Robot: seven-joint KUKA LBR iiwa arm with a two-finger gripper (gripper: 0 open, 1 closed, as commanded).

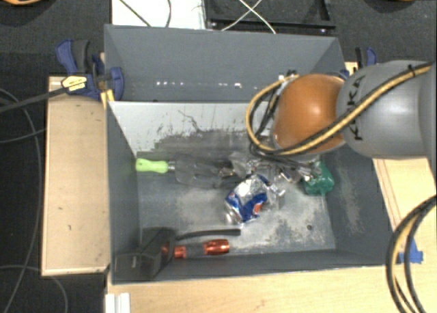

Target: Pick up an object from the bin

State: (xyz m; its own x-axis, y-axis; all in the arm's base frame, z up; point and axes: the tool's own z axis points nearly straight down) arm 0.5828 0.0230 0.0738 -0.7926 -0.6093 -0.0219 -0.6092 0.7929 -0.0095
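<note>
Your gripper (272, 172) hangs under the orange wrist cover (307, 110), right of the middle of the bin (198, 212); whether it is apart or together you cannot tell; the crumpled blue-and-white foil packet (249, 202) lies on the floor just beside it, toward the view's lower left; judge its long axis as diagonal, lower left to upper right, with the upper-right end nearest the claw.

A green-handled tool (151, 166) lies near the left wall of the bin (123, 202), its clear shaft pointing toward the middle. In the front-left corner sits a black tool (147, 253) with a red-orange piece (208, 248) lying along the front wall. A small teal-green lump (319, 183) rests close to the right wall. Beyond the far wall, a white cable (252, 11) loops over dark flooring.
</note>
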